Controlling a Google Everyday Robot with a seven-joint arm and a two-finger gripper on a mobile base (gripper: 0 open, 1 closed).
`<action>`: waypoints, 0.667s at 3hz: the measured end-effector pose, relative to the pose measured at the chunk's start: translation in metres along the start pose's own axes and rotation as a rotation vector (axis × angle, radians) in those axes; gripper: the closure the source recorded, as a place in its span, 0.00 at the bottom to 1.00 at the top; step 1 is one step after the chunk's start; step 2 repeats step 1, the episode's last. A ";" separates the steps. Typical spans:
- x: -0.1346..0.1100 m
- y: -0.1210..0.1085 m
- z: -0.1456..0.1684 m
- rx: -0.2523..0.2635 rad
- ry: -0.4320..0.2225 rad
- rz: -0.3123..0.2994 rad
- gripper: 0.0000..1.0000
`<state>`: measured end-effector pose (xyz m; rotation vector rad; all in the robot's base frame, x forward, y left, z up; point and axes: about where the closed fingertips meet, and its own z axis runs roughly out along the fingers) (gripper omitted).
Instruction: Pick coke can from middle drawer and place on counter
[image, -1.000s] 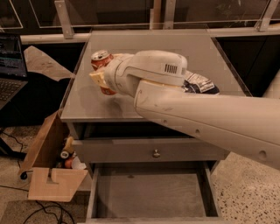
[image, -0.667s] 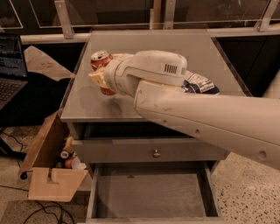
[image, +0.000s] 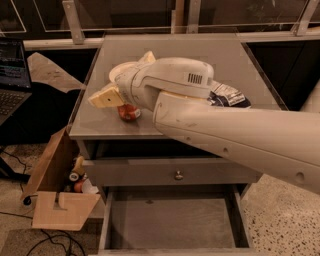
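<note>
1. Moved since the earlier frame: coke can (image: 129, 113) is now down near the front edge of the counter (image: 165, 47), toward the front-left corner. Before, it showed higher and further back, above the gripper.
2. Can now: only its lower red part shows, the rest is hidden under the gripper (image: 111, 95). Looks set on the counter surface; upright or tilted, cannot tell.
3. Gripper sits right over the can, touching or just above it. It is open and has let go of the can.
4. Risk: can is close to the front edge. An arm retreat with contact left could drag or tip it off, into the open middle drawer (image: 175, 222) below.
5. Risk: if left tilted, can may roll to the left edge and drop toward the cardboard box (image: 55, 210).
6. Risk: the bulky arm crosses the counter's right half, and the chip bag (image: 229, 95) lies just beside it. A sideways sweep could shove the bag toward the right edge.
</note>
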<state>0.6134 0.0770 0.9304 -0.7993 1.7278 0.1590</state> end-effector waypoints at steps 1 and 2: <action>0.000 0.000 0.000 0.000 0.000 0.000 0.00; 0.000 0.000 0.000 0.000 0.000 0.000 0.00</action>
